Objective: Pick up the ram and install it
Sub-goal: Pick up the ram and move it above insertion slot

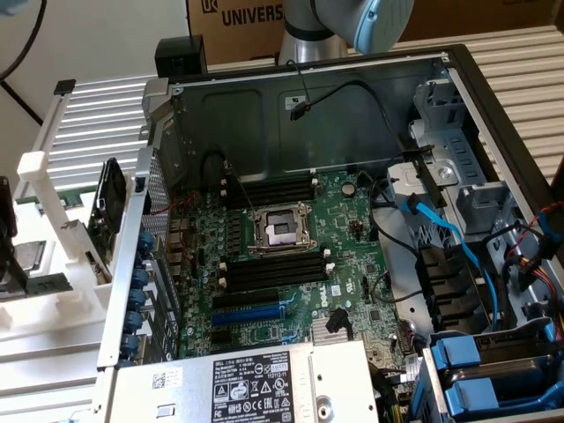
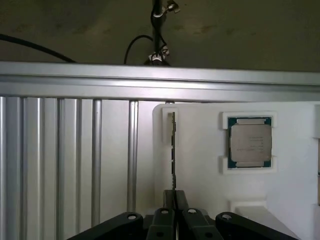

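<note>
Gripping ram (image 2: 173, 150) — end effector (image 2: 174, 193), "UNIVERS" box (image 1: 238, 31)

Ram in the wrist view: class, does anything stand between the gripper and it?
Nothing visible does. The ram stands on edge in the white holder with the gripper right at its end; the processor chip sits apart.

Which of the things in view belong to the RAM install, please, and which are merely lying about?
Job in hand:
- the ram, standing on edge in the white holder
- the gripper, right by it
- the memory slots

Lying about:
- processor chip
- blue cable
- power supply
</note>
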`<state>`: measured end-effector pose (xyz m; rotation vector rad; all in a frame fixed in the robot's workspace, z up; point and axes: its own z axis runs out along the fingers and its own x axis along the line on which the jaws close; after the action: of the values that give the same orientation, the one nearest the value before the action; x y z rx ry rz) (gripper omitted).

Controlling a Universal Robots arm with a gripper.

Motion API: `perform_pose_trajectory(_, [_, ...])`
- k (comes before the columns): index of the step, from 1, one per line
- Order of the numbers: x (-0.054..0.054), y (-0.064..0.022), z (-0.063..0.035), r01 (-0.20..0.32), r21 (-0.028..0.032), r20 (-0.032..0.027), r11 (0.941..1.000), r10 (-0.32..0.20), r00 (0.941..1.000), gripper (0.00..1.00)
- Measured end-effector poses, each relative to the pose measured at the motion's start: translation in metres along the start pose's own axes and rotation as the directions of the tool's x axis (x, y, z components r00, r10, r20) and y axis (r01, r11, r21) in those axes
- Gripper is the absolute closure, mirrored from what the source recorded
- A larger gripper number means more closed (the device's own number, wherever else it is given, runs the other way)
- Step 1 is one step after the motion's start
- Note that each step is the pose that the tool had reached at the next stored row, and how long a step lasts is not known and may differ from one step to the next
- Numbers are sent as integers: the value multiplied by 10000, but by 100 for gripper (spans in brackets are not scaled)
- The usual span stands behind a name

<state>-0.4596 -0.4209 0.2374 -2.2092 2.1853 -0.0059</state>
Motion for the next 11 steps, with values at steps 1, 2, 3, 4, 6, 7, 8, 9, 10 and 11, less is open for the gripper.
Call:
perform_pose_trajectory(1, [-1, 2, -29, -15, 2, 0, 10000, 15, 10000, 87])
perform_pose_trajectory(2, [-2, 4, -62, -32, 4, 0, 10000, 32, 10000, 87])
perform_pose_trajectory(3, [-2, 6, -93, -50, 5, -1, 10000, 50, 10000, 87])
perform_pose_trajectory(4, [-3, 8, -123, -71, 6, -1, 10000, 71, 10000, 87])
perform_pose_trajectory(6, [-4, 12, -185, -112, 8, -3, 9999, 112, 9999, 87])
perform_pose_trajectory(7, [-5, 12, -213, -132, 9, -3, 9999, 132, 9999, 87])
perform_pose_trajectory(8, [-5, 14, -241, -151, 9, -4, 9999, 151, 9999, 87])
perform_pose_trajectory(9, [-5, 16, -270, -169, 8, -5, 9999, 169, 9999, 87])
perform_pose_trajectory(10, [-5, 17, -302, -189, 9, -6, 9998, 189, 9998, 87])
perform_pose_trajectory(11, [-6, 18, -337, -209, 10, -5, 9998, 209, 9998, 87])
